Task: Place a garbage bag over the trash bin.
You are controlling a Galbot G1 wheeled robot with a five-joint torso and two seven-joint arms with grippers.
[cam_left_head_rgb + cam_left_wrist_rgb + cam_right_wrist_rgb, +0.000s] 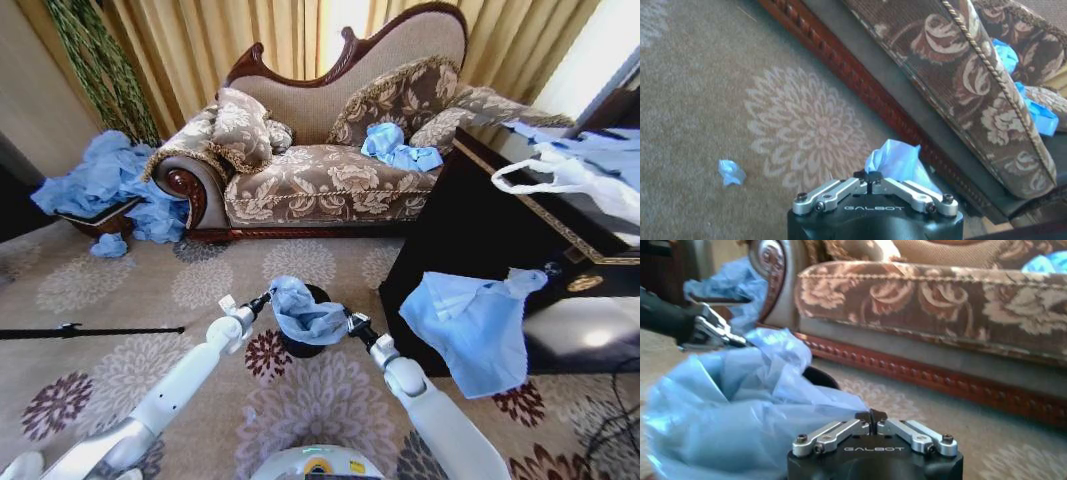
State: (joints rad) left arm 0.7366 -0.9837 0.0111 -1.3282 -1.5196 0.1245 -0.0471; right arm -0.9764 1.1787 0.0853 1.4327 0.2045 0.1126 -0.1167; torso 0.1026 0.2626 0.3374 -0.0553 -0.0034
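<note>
The garbage bag (305,314), thin, crinkled and light blue, is stretched between my two grippers just above the trash bin (322,295). The bin is a small black cylinder on the carpet, and the bag hides most of it. My left gripper (267,298) is shut on the bag's left edge. My right gripper (349,321) is shut on its right edge. In the left wrist view the shut fingertips (868,175) pinch a fold of the bag (897,157). The right wrist view shows the bag (740,405) billowing open, the bin's dark rim (821,378) behind it and the left gripper (739,342) at the far side.
A patterned sofa (320,180) stands behind the bin, with blue bags on its seat (398,148). A heap of blue bags (110,180) lies at the left. A black cabinet (470,230) at the right carries a flat pale-blue bag (475,325) and a white handled bag (575,180). A thin black rod (90,330) lies on the carpet.
</note>
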